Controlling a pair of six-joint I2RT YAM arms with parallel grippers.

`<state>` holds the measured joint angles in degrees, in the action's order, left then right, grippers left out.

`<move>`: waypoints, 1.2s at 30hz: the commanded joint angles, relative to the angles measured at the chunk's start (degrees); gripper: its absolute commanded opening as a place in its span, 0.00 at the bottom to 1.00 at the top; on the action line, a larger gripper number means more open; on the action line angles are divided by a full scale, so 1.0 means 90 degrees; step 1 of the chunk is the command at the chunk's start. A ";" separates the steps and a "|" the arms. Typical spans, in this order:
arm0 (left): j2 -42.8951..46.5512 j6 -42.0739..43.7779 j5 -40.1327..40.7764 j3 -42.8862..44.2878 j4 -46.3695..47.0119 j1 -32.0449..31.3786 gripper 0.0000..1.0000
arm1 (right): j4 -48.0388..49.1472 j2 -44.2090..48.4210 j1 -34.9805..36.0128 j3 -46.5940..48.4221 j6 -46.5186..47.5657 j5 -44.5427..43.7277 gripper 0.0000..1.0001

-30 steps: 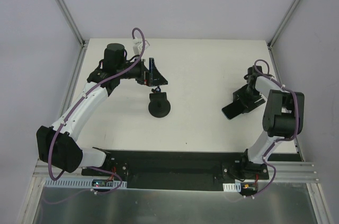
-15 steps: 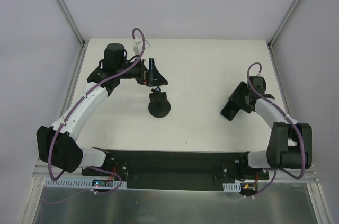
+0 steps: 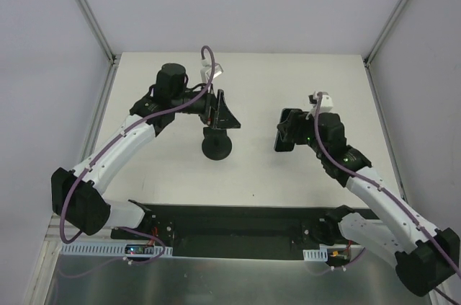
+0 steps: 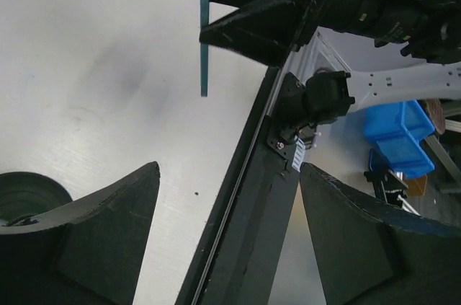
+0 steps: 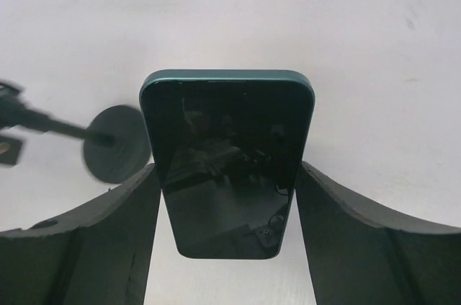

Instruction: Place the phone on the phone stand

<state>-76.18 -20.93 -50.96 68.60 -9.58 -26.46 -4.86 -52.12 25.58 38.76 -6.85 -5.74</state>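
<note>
The phone (image 5: 227, 161), a thin black slab with a dark green rim, is held on edge above the table between my right gripper's (image 5: 227, 168) fingers. In the top view the right gripper (image 3: 292, 128) holds the phone (image 3: 281, 143) right of centre. The phone stand (image 3: 216, 145), black with a round disc, stands on the table to the phone's left. Its disc also shows in the right wrist view (image 5: 115, 143) and the left wrist view (image 4: 21, 193). My left gripper (image 3: 222, 114) is open just behind the stand's top. Its fingers (image 4: 229, 168) hold nothing. The phone shows edge-on there (image 4: 204, 31).
The black mounting plate (image 3: 230, 222) runs along the table's near edge. Metal frame posts (image 3: 86, 9) and white walls close in the back and sides. A blue bin (image 4: 400, 128) sits beyond the table edge in the left wrist view.
My right arm has swung left toward the table's middle, carrying the phone closer to the stand. My left gripper has shifted a little right and turned, staying by the stand.
</note>
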 commanded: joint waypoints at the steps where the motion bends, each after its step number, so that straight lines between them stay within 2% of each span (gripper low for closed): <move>1: 0.0213 0.0392 -0.0119 -0.0054 0.0313 -0.0409 0.75 | 0.0112 0.0274 0.1459 0.0858 0.0507 -0.1100 0.01; 5: 0.0174 0.0401 -0.0129 -0.0044 0.0313 -0.0556 0.66 | -0.0075 0.0059 0.2712 0.1463 0.0925 -0.1947 0.01; 7: 0.0144 0.0372 -0.0207 -0.0034 0.0313 -0.0614 0.64 | -0.0085 -0.0049 0.3354 0.1610 0.1142 -0.2320 0.01; 10: 0.0144 0.0421 -0.0285 -0.0024 0.0313 -0.0712 0.65 | -0.0065 -0.0341 0.3923 0.1884 0.1415 -0.2848 0.01; 13: 0.0135 0.0479 -0.0246 -0.0034 0.0313 -0.0829 0.71 | -0.0065 -0.0722 0.4304 0.2215 0.1649 -0.3238 0.01; 16: 0.0076 0.0480 -0.0207 -0.0054 0.0303 -0.0879 0.70 | -0.0036 -0.1015 0.4617 0.2440 0.1796 -0.3454 0.01; 24: 0.0144 0.0470 0.0057 -0.0083 0.0303 -0.0888 0.45 | 0.0237 -0.1289 0.5028 0.2441 0.1709 -0.3650 0.01; 26: 0.0232 0.0547 0.0057 -0.0083 0.0313 -0.0888 0.43 | 0.0238 -0.1202 0.5136 0.2354 0.1641 -0.3737 0.01; 27: 0.0281 0.0577 0.0066 -0.0093 0.0313 -0.0879 0.43 | 0.0286 -0.1153 0.5165 0.2285 0.1553 -0.3738 0.01; 31: 0.0563 0.0714 0.0135 -0.0161 0.0293 -0.0830 0.59 | 0.0316 -0.0743 0.5204 0.1895 0.1299 -0.3932 0.01; 36: 0.0584 0.0753 0.0028 -0.0151 0.0294 -0.0820 0.65 | 0.0131 -0.0069 0.5204 0.1504 0.1074 -0.4060 0.01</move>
<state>-72.36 -15.68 -50.92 66.96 -10.55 -33.71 -7.11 -57.54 71.83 53.56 5.76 -42.44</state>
